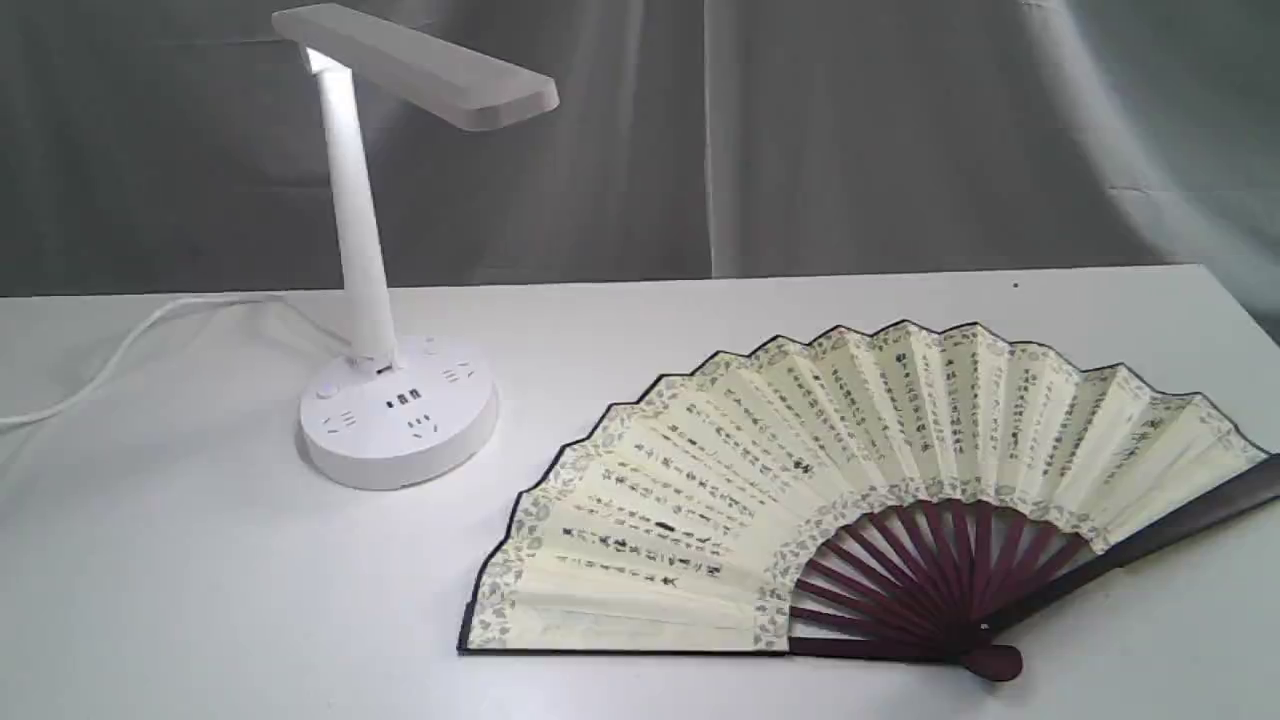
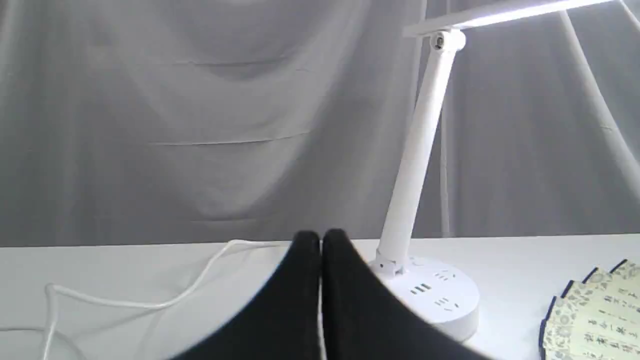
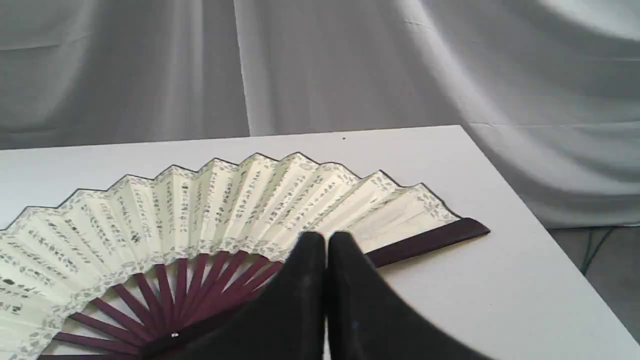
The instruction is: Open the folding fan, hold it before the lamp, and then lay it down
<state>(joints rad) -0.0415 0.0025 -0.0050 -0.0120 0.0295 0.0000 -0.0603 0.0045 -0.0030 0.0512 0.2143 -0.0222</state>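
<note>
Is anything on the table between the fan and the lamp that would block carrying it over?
Nothing visible does. Bare table separates the folding fan from the lamp; the cord trails off the lamp's other side.

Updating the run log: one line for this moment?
folding fan: open, lying flat | lamp: lit | left claw: shut, empty | right claw: shut, empty

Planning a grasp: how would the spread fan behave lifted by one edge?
Likely light, since the folding fan is thin pleated paper on slim ribs. Held by one guard, it may sag or fold shut. Paper looks easily creased.
</note>
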